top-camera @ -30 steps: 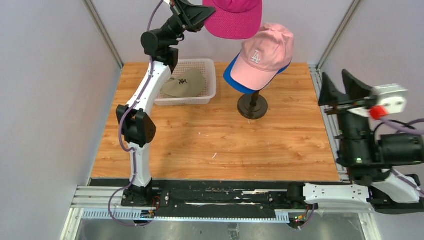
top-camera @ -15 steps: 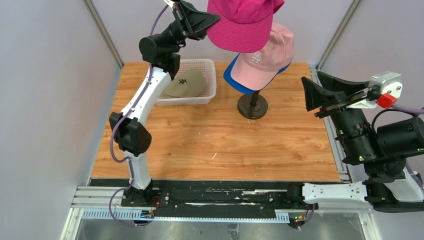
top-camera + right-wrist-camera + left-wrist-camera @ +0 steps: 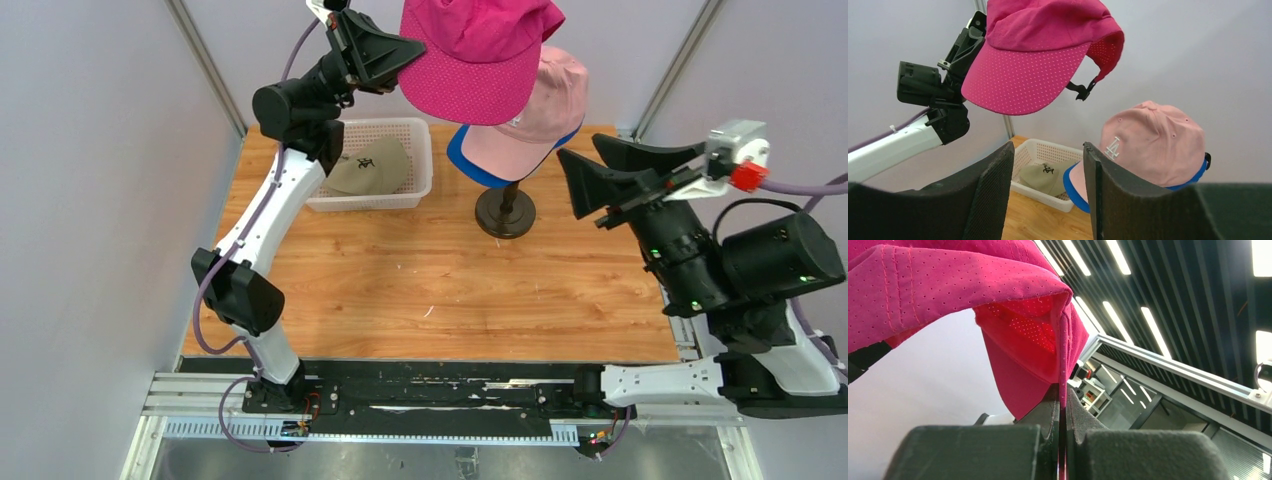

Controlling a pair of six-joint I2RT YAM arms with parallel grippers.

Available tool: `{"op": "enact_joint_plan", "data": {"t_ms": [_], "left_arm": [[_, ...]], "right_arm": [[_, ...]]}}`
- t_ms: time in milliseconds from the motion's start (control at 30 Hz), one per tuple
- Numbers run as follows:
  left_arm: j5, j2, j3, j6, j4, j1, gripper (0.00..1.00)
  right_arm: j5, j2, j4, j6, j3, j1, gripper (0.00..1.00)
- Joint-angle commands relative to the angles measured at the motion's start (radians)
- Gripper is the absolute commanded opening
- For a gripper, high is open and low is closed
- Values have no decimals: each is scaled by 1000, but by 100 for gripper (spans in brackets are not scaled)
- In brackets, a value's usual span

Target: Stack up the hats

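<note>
Near right: reaches leftward over the tabletop edge with the right hand, fingers parted about halfway, gripping nothing; swung in closer to the stand than a second ago. Farther back, on the mannequin stand: pink hat over blue hat. In the basket, far left: khaki hat. Highest and farthest: pinches the magenta hat by its rim in the tightly closed left hand, now carried above the pink hat, apart from it

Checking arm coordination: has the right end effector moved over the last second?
Yes. The right end effector has swung left, from over the table's right edge toward the mannequin stand.
</note>
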Motion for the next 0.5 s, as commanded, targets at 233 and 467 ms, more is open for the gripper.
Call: {"op": "enact_joint_plan", "data": {"t_ms": [233,467], "left_arm": [[15,-58,1,25,-23,35,0],[10,-74,-11,27,-27,98,0]], "right_arm": [[219,323,157,-384,179,-69,65],[164,404,169,-391,232,-308,66]]}}
